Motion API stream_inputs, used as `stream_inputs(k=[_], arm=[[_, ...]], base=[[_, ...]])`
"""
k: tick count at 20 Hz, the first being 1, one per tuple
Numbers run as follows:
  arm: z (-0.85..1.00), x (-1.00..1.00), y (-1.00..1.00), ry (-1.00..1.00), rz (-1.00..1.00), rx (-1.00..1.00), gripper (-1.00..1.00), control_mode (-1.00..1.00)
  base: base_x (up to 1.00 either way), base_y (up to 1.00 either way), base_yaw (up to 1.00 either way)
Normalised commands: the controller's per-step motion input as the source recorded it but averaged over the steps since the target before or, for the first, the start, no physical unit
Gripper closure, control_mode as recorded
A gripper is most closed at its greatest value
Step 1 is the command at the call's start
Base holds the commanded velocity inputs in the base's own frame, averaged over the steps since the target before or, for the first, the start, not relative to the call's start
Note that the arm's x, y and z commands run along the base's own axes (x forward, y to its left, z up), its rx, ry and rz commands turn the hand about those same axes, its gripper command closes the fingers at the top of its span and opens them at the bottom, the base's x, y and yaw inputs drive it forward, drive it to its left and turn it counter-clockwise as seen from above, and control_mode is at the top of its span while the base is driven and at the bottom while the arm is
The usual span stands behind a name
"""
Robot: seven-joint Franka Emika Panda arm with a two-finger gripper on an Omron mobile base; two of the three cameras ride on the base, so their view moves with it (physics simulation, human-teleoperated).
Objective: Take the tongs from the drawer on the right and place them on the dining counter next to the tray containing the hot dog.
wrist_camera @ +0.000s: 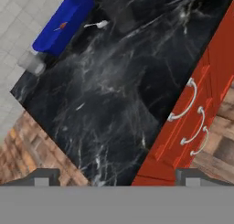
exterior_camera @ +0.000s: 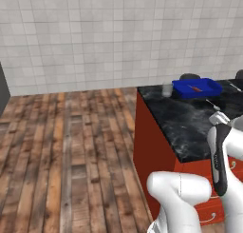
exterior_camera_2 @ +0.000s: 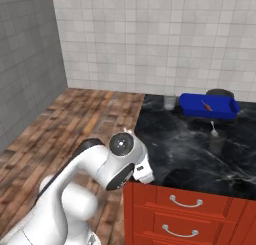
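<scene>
Since the drawers (wrist_camera: 192, 109) are all shut and no tongs are visible, the end effector (wrist_camera: 114, 175), fingers spread and empty, hangs over the table (wrist_camera: 114, 81) edge, the blue tray (wrist_camera: 64, 24) with its hot dog (wrist_camera: 61, 25) sitting at the far end.

The tray (exterior_camera_2: 209, 107) sits at the tabletop's (exterior_camera_2: 175, 139) far edge, the hot dog (exterior_camera_2: 207, 106) in it. A glass (exterior_camera_2: 170, 102) stands at the far left corner, left of the tray.

White tiled back wall (exterior_camera: 95, 32), grey tiled side wall (exterior_camera_2: 25, 64), worn wood-plank floor (exterior_camera: 61, 146). Even, flat lighting.
</scene>
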Motion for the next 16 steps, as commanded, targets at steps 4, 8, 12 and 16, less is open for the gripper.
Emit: stream_inputs(k=[4,8,12,16], arm=[[-0.18,-0.08,-0.38,-0.11,-0.08,0.23,-1.00,-1.00],[-0.21,-0.17,-0.41,-0.12,-0.08,0.22,-1.00,-1.00],[-0.35,-0.19,-0.34,-0.14,-0.08,0.16,-1.00,-1.00],[-0.33,-0.18,-0.22,-0.14,-0.06,0.15,-1.00,-1.00]], base=[[0.00,0.00,0.00],[0.00,0.00,0.00],[0.00,0.00,0.00],[0.00,0.00,0.00]])
